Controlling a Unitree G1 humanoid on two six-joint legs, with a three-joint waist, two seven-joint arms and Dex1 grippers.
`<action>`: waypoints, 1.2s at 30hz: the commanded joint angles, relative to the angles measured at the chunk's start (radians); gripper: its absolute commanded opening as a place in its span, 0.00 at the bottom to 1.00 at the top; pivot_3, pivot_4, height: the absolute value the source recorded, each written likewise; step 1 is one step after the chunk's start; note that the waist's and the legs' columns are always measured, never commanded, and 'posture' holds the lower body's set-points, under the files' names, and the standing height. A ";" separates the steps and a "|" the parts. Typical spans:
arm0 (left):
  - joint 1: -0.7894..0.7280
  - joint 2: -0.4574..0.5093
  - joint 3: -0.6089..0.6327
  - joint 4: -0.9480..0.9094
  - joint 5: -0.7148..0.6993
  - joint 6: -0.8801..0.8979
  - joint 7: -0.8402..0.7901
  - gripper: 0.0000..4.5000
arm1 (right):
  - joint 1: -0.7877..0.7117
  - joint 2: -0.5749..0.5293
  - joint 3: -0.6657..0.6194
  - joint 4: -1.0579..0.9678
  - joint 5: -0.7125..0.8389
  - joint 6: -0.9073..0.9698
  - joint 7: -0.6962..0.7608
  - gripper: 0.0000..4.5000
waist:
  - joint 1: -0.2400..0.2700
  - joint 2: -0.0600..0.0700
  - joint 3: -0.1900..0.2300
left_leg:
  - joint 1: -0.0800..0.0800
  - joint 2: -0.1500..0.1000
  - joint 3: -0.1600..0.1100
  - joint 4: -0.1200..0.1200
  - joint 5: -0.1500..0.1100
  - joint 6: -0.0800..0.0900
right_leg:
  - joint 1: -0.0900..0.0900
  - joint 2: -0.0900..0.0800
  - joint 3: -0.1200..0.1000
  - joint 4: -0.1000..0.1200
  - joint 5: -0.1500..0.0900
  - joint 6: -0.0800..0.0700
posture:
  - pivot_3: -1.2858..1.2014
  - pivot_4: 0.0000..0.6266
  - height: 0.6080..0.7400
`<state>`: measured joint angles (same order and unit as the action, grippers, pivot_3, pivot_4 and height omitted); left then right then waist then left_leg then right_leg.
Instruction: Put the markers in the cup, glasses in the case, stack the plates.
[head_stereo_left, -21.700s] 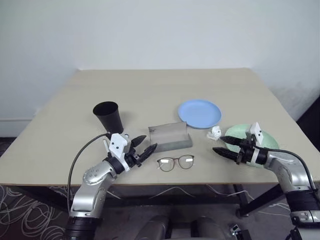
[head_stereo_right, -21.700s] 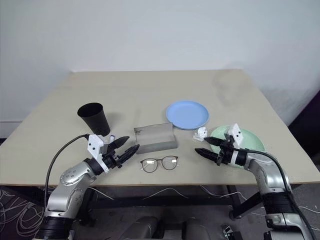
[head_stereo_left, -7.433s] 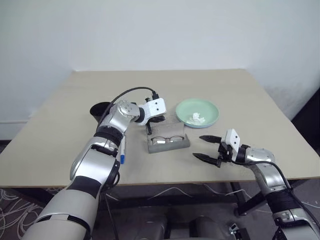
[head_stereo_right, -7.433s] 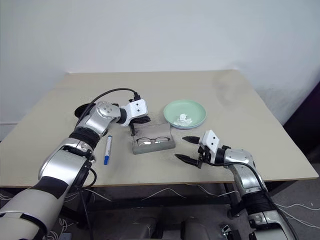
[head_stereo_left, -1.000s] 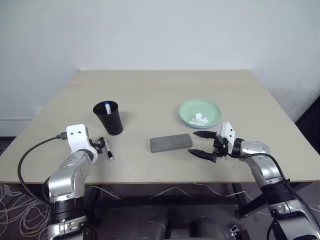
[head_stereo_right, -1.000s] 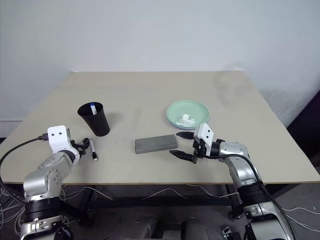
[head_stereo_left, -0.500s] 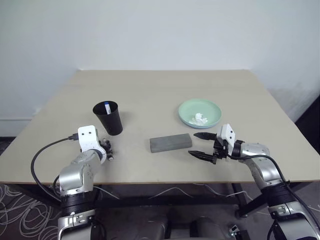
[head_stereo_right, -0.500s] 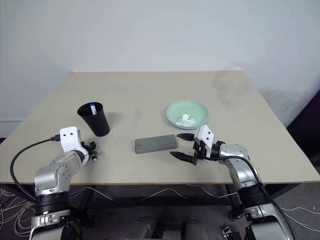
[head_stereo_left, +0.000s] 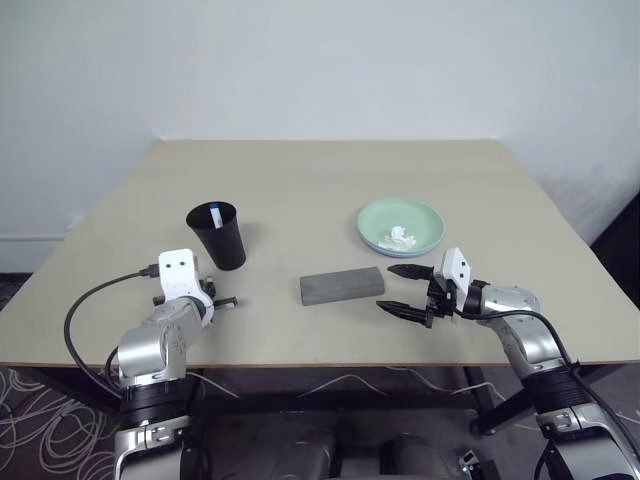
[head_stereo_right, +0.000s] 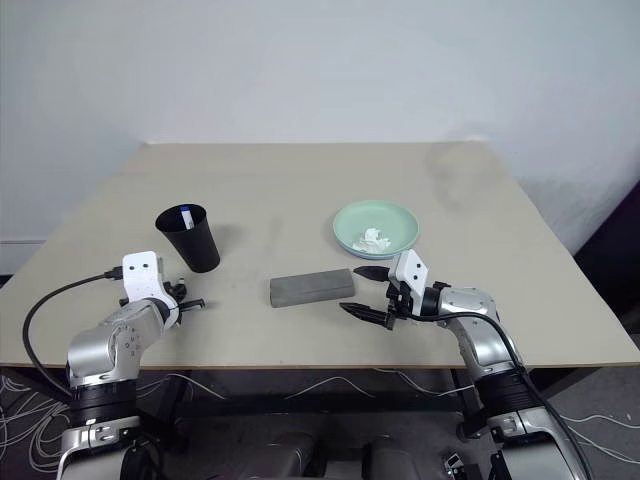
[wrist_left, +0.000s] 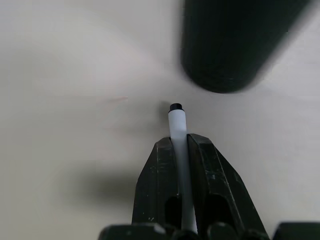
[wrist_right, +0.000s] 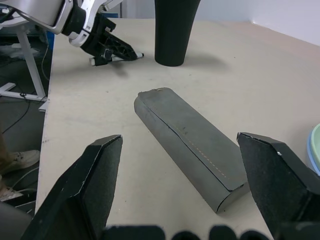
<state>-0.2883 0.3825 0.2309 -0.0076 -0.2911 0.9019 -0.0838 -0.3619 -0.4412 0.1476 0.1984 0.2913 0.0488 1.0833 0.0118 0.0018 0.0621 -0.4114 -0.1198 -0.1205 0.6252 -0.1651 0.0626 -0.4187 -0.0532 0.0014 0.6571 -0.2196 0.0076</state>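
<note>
White marker (wrist_left: 177, 131), light, stiff and slippery, is pinched mid-barrel by the left gripper (wrist_left: 180, 145) near the table's left edge. Right gripper (head_stereo_left: 405, 290) spread wide, empty.

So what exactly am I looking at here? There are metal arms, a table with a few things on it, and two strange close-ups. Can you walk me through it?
It is a two-armed robot at a table. The two wide pictures come from cameras in its head, looking down over its arms. The two close-ups come from small cameras on its wrists, looking along the black fingers.

On the table stand a black cup with a marker already in it, a closed grey case, and a mint green plate holding a crumpled white paper wad; a light blue rim shows beneath that plate.

The left gripper is shut on a white marker, just in front of the cup. The right gripper hangs open, empty, beside the case.
</note>
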 joint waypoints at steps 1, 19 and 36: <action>-0.006 0.057 -0.106 -0.090 -0.003 -0.088 -0.168 0.00 | -0.017 0.001 -0.018 -0.002 0.000 -0.021 0.000 0.88 | 0.000 0.000 0.000 | 0.000 0.000 0.000 0.000 0.000 0.000 | 0.000 0.000 0.000 0.000 0.000 0.000 | 0.52 0.00 0.97; -0.392 0.020 -0.148 0.441 0.223 -1.043 -0.161 0.00 | -0.032 0.007 -0.022 0.018 -0.014 -0.033 -0.002 0.88 | 0.001 -0.001 0.000 | -0.001 0.000 0.001 -0.004 0.000 0.000 | -0.004 0.000 0.001 -0.002 0.002 0.003 | 0.52 0.00 0.97; -0.481 0.067 -0.141 0.815 0.347 -1.301 0.011 0.00 | 0.000 -0.009 -0.032 -0.017 -0.008 -0.020 -0.015 0.88 | 0.002 -0.001 0.000 | -0.001 0.000 0.001 0.000 0.000 0.000 | -0.001 0.000 -0.003 -0.001 0.002 0.004 | 0.52 0.00 0.97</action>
<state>-0.7252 0.4371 0.0772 0.8219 0.0462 -0.3720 -0.0860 -0.3447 -0.4425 0.1400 0.2219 0.2723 0.0345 1.0702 0.0140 0.0008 0.0618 -0.4123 -0.1201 -0.1190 0.6260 -0.1650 0.0627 -0.4199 -0.0529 -0.0026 0.6563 -0.2175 0.0112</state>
